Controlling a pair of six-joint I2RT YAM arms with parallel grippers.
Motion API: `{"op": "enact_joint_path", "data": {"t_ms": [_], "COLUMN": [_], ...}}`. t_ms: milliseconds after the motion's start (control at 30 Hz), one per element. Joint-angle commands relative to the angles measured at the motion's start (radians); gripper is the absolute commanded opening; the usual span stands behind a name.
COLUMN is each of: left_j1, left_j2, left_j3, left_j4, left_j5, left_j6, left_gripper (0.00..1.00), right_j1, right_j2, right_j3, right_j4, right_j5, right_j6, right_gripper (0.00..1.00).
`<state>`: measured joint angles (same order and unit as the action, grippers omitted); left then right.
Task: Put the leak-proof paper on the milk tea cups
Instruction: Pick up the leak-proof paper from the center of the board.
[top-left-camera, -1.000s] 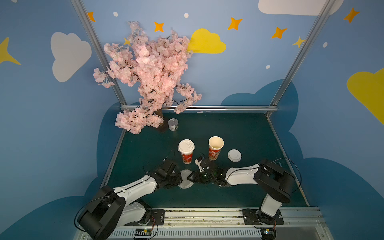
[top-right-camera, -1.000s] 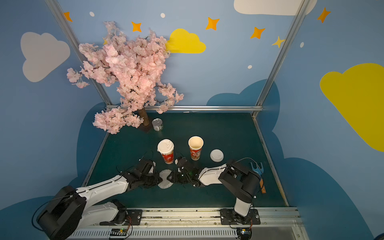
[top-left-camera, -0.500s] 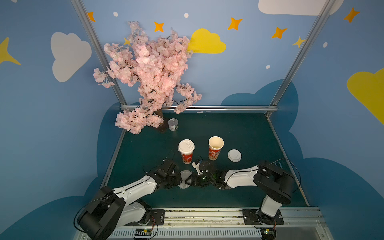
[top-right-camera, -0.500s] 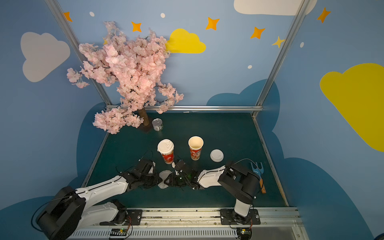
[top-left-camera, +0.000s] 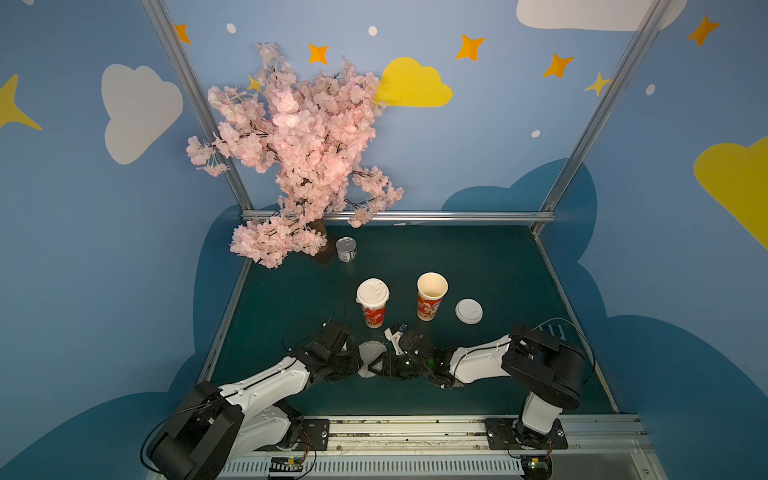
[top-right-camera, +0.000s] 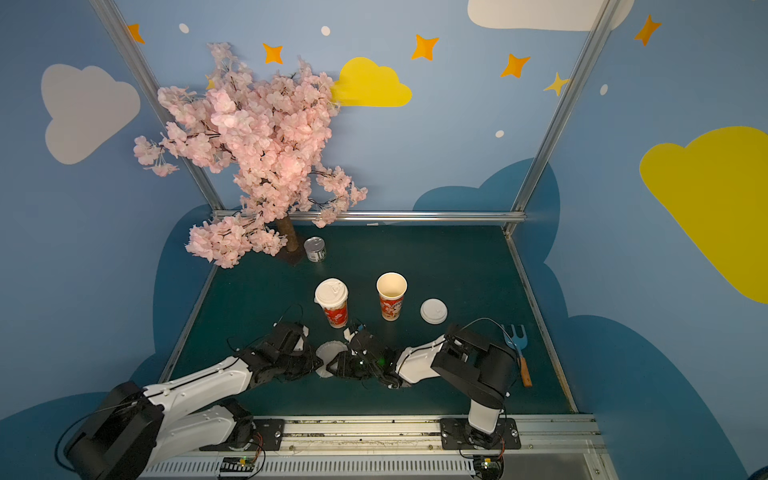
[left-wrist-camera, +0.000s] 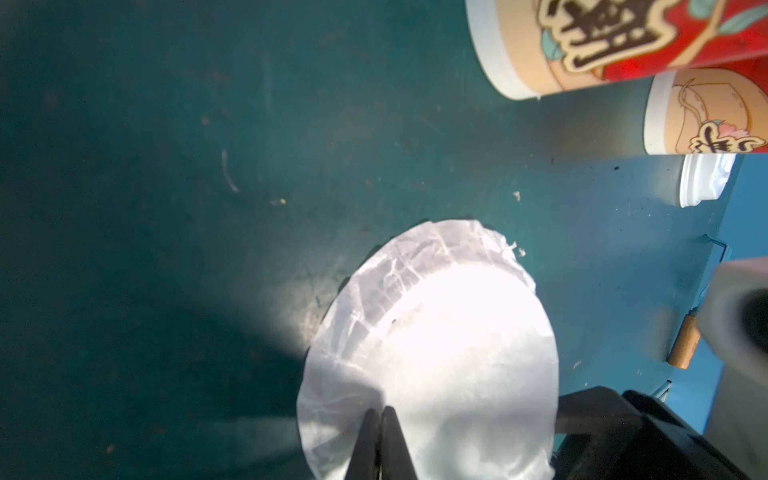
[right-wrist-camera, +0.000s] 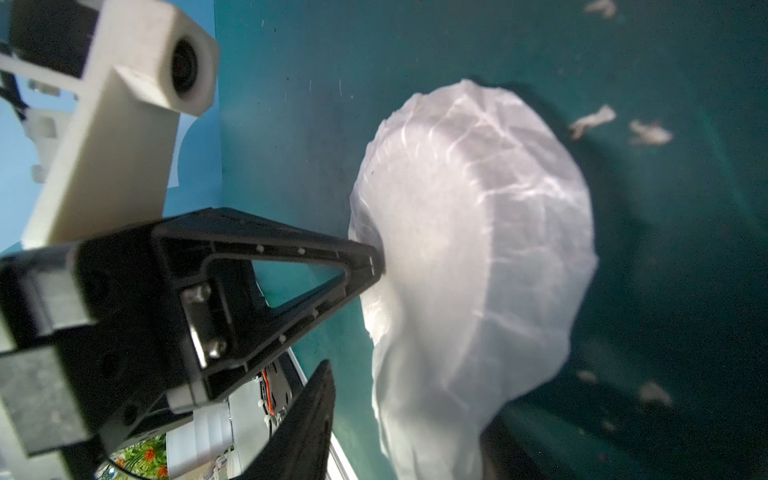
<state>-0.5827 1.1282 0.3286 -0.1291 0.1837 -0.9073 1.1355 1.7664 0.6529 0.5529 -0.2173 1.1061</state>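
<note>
My left gripper (left-wrist-camera: 380, 413) is pinched shut on the leak-proof paper (left-wrist-camera: 436, 353) by the table (top-left-camera: 490, 266) front edge, right gripper (top-left-camera: 376, 365) jaws apart at its rim, so a two-way tug could rip it.

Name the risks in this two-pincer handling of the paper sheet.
1. The left pincer pinches the leak-proof paper only at its rim. With the right pincer open around the sheet, a pull could tear it; torn scraps already lie on the mat.
2. The lidded cup stands just beyond both pincers, so a careless lift could tip it.
</note>
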Motion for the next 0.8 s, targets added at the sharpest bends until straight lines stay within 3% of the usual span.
{"op": "enact_joint_path", "data": {"t_ms": [0, 300, 567, 767], "left_j1": [0.001, 0.001, 0.0, 0.0], "left_j2": [-0.015, -0.034, -0.061, -0.067], "left_j3": [-0.035, -0.043, -0.045, -0.046], "left_j4": [-0.096, -0.126, -0.141, -0.145], "left_j5": [-0.012, -0.013, -0.015, -0.015], "left_j6": [0.008, 0.014, 0.01, 0.008], "left_gripper": [0.07, 0.07, 0.07, 0.07], "right_j1": [-0.019, -0.046, -0.049, -0.052], "right_j2": [-0.014, -0.047, -0.065, -0.085], "right_j3": [0.0, -0.002, -0.011, -0.016], "right_j4": [-0.049, -0.067, -0.068, -0.081], "right_j5": [0.073, 0.072, 0.084, 0.088], "right_j6": [-0.002, -0.018, -0.02, -0.023], "right_gripper": [0.44, 0.37, 0.2, 0.21]}}
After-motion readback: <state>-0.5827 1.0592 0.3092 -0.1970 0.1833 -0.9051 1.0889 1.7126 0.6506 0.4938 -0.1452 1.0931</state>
